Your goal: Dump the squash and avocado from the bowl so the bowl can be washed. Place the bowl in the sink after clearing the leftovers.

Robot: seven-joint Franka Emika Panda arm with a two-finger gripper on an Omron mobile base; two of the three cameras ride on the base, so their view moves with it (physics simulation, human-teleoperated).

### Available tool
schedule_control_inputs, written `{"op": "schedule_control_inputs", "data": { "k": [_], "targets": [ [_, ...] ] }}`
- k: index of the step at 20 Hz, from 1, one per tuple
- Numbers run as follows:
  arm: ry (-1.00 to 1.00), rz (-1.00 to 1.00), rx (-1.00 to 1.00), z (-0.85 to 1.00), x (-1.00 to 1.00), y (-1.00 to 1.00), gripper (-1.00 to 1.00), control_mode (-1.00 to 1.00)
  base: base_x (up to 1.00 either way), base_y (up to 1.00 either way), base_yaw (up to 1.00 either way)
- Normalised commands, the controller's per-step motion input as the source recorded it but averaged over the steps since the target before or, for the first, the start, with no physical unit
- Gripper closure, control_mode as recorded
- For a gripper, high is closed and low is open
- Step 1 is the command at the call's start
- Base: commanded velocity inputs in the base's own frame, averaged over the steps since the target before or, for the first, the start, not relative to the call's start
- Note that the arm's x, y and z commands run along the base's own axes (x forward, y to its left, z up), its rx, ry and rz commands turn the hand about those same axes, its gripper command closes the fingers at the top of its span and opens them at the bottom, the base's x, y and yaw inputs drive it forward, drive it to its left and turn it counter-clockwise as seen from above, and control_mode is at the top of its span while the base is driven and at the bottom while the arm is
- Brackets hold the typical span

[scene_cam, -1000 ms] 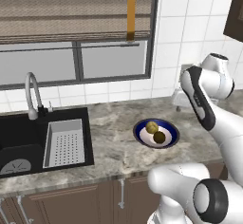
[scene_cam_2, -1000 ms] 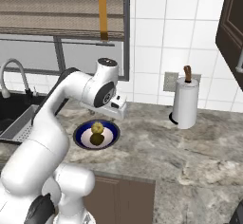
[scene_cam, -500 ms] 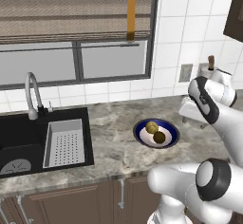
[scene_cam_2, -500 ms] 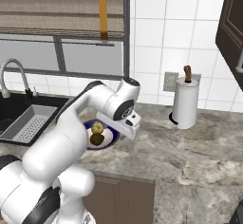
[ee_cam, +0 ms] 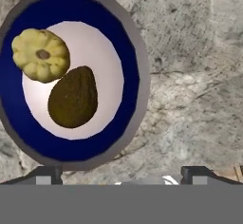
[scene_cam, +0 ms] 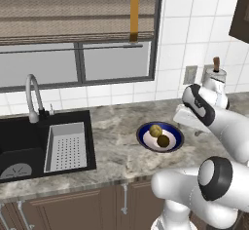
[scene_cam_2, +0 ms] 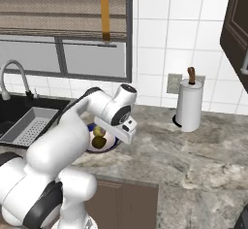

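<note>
Lower now, my open jaws hang over the bowl (ee_cam: 71, 76); squash (ee_cam: 41, 55) and avocado (ee_cam: 73, 97) wait inside.

The bowl (scene_cam: 160, 137) sits upright on the marbled counter to the right of the sink — wide and shallow, dark blue on its rim and sloping inner wall (ee_cam: 128, 83), white across the flat bottom. Inside it the squash (ee_cam: 41, 55), a pale yellow scalloped lump with a small brown stem scar, lies touching the avocado (ee_cam: 73, 97), a darker olive-brown pear-shaped piece resting near the middle of the white floor. The sink (scene_cam: 19, 148) — a black recessed basin with a round grey drain and a curved chrome faucet behind it — lies well apart from the bowl.
</note>
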Motion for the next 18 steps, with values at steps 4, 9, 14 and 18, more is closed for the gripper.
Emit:
{"op": "schedule_control_inputs", "data": {
  "k": [4, 9, 14, 18],
  "targets": [
    [0.00, 0.00, 0.00, -0.42, 0.17, 0.02, -1.00, -1.00, 0.00, 0.00, 0.00],
    [0.00, 0.00, 0.01, -0.40, 0.10, -0.06, -1.00, -1.00, 0.00, 0.00, 0.00],
    [0.00, 0.00, 0.00, -0.26, 0.05, -0.05, -1.00, -1.00, 0.00, 0.00, 0.00],
    [0.00, 0.00, 0.00, -0.28, 0.11, 0.00, -1.00, -1.00, 0.00, 0.00, 0.00]
  ]
}}
